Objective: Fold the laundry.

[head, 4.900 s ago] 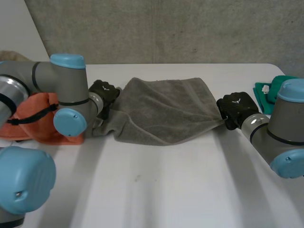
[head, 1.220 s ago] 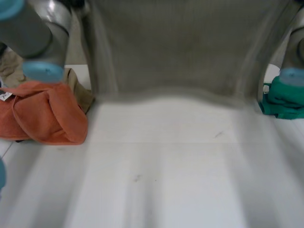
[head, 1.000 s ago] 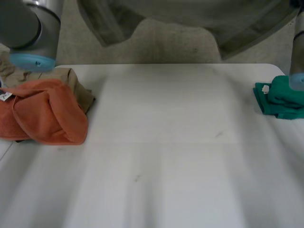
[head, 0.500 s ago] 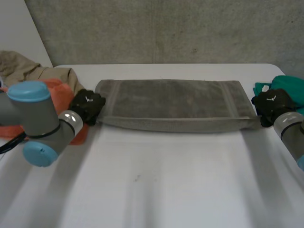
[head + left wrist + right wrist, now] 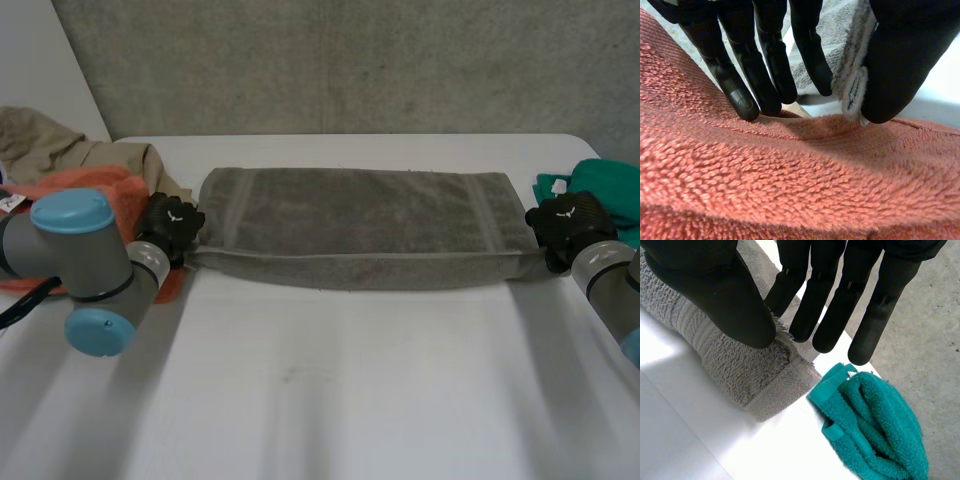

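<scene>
A grey towel lies spread out across the far part of the white table. My left hand is at its left end, over an orange towel. In the left wrist view the fingers are straight and spread, and the grey towel's corner rests loosely against the thumb. My right hand is at the towel's right end. There the thumb presses the grey corner against the straight fingers.
A crumpled orange towel lies at the table's left edge, with a beige cloth behind it. A folded green towel sits just beyond my right hand at the right edge.
Both hands swung the grey towel up and laid it down spread out. In the last half second my left hand's fingers have loosened on their corner.
</scene>
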Robot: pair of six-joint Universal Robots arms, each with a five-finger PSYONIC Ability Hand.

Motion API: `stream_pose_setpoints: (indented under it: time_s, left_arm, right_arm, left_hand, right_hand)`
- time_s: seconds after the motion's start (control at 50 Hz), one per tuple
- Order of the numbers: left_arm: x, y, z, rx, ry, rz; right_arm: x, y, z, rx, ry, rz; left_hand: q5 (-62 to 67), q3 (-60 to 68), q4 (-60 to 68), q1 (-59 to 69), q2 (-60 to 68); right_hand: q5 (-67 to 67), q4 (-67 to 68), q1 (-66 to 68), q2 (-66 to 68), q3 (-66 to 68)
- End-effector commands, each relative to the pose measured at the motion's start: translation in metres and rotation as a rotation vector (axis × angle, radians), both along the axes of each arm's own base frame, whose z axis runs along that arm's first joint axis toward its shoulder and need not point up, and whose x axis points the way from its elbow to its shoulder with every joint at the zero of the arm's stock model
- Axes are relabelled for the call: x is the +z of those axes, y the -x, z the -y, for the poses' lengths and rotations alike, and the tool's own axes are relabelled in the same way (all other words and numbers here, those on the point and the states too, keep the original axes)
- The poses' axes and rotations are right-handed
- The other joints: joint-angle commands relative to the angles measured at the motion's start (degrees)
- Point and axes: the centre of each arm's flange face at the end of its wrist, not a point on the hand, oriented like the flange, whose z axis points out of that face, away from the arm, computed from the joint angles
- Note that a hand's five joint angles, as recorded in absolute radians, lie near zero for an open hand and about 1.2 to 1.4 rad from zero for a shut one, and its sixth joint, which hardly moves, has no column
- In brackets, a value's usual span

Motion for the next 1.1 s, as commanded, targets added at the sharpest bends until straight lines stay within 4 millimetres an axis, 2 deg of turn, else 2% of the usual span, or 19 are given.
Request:
stream_pose_setpoints:
  time_s: [0.02, 0.04, 0.18, 0.3, 0.4, 0.42, 0.46, 0.54, 0.6, 0.66, 0.76, 0.8, 0.88, 0.94, 1.1]
  left_arm:
    - [0.0, -0.001, -0.005, -0.002, -0.031, 0.016]
    - [0.005, -0.001, -0.007, -0.005, -0.04, 0.018]
    - [0.033, -0.004, -0.026, -0.006, -0.101, 0.017]
    - [0.053, -0.016, -0.05, 0.013, -0.179, 0.028]
    - [0.058, -0.025, -0.082, -0.003, -0.291, 0.103]
    - [0.058, -0.029, -0.094, -0.013, -0.333, 0.144]
    - [0.054, -0.033, -0.111, -0.044, -0.402, 0.214]
    - [0.053, -0.033, -0.125, -0.093, -0.448, 0.272]
    - [0.056, -0.028, -0.12, -0.102, -0.416, 0.268]
    - [0.061, -0.02, -0.104, -0.087, -0.358, 0.235]
    - [0.071, -0.007, -0.073, -0.027, -0.293, 0.144]
    - [0.075, 0.002, -0.057, 0.007, -0.264, 0.093]
    - [0.074, 0.016, -0.027, 0.078, -0.223, 0.03]
    - [0.07, 0.024, -0.015, 0.116, -0.216, 0.015]
    - [0.065, 0.046, 0.014, 0.142, -0.127, -0.006]
  right_arm:
    - [0.001, 0.003, 0.002, -0.007, 0.004, -0.004]
    - [0.002, 0.003, 0.002, -0.007, 0.004, -0.007]
    - [0.01, 0.009, -0.005, 0.0, -0.017, -0.064]
    - [0.029, 0.032, -0.02, 0.005, -0.102, -0.192]
    - [0.036, 0.055, -0.051, 0.034, -0.279, -0.348]
    - [0.037, 0.062, -0.063, 0.058, -0.344, -0.401]
    - [0.038, 0.064, -0.075, 0.118, -0.378, -0.461]
    - [0.041, 0.055, -0.077, 0.175, -0.309, -0.508]
    - [0.044, 0.048, -0.073, 0.171, -0.26, -0.481]
    - [0.046, 0.04, -0.057, 0.148, -0.181, -0.433]
    - [0.038, 0.027, -0.017, 0.101, -0.07, -0.376]
    - [0.037, 0.022, 0.004, 0.057, -0.003, -0.357]
    - [0.032, 0.014, 0.039, -0.028, 0.091, -0.318]
    - [0.023, 0.011, 0.057, -0.052, 0.113, -0.303]
    - [0.012, -0.005, 0.09, -0.063, 0.21, -0.254]
  left_hand:
    - [22.4, 21.8, 22.4, 22.0, 22.3]
    - [32.0, 31.4, 31.9, 31.6, 31.8]
    - [32.1, 31.5, 32.0, 31.7, 31.9]
    - [32.1, 31.5, 32.0, 31.7, 31.9]
    - [32.1, 31.5, 32.0, 31.7, 31.9]
    - [32.1, 31.5, 32.0, 31.7, 31.9]
    - [32.1, 31.5, 32.0, 31.7, 31.9]
    - [32.1, 31.5, 32.0, 31.7, 31.9]
    - [32.1, 31.5, 32.0, 31.7, 31.9]
    - [32.1, 31.5, 32.0, 31.7, 31.9]
    - [32.1, 31.5, 32.0, 31.7, 31.9]
    - [32.1, 31.5, 32.0, 31.7, 31.9]
    - [32.1, 31.5, 32.0, 31.7, 31.9]
    - [32.1, 31.5, 32.0, 31.7, 31.9]
    - [32.1, 31.5, 32.0, 31.7, 31.9]
  right_hand:
    - [12.8, 11.5, 15.1, 12.7, 11.9]
    - [12.8, 11.5, 15.1, 12.7, 11.9]
    - [12.8, 11.5, 15.1, 12.7, 11.9]
    - [12.8, 11.5, 15.1, 12.7, 11.9]
    - [12.8, 11.5, 15.1, 12.7, 11.9]
    - [12.8, 11.5, 15.1, 12.7, 11.9]
    - [12.8, 11.5, 15.1, 12.7, 11.9]
    - [12.8, 11.5, 15.1, 12.7, 11.9]
    - [12.8, 11.5, 15.1, 12.7, 11.9]
    - [12.8, 11.5, 15.1, 12.7, 11.9]
    - [12.8, 11.5, 15.1, 12.7, 11.9]
    - [12.8, 11.5, 15.1, 12.7, 11.9]
    - [12.8, 11.5, 15.1, 12.7, 11.9]
    - [12.8, 11.5, 15.1, 12.7, 11.9]
    - [12.8, 11.5, 15.1, 12.7, 11.9]
